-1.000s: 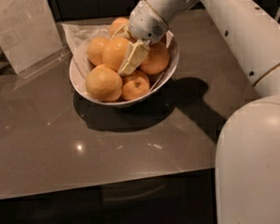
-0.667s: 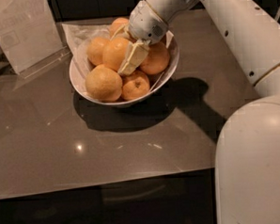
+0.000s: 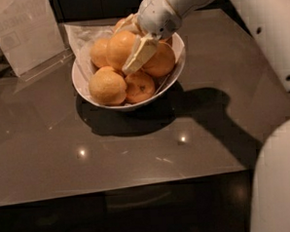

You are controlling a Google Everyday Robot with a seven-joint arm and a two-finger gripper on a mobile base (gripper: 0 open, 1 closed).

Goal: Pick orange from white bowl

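Observation:
The white bowl [image 3: 178, 71] stands on the dark table and holds several oranges. My gripper [image 3: 126, 46] reaches down into it from the upper right. One cream finger [image 3: 139, 55] lies along the right side of the large bright orange [image 3: 118, 47] near the top of the pile. The other finger shows pale at that orange's far side. The gripper is shut on this orange, which still sits among the others. A paler dimpled orange [image 3: 107, 86] and a smaller one with a stem dimple [image 3: 139, 87] lie at the bowl's front.
A clear plastic sign holder [image 3: 23, 31] stands at the back left. A crumpled pale liner lies inside the bowl and sticks up over its back left rim. My white arm and body [image 3: 279, 169] fill the right side. The table's front edge [image 3: 124, 187] runs below the bowl.
The gripper and the held orange have shifted slightly upward in the bowl. The bowl and the other oranges have not moved.

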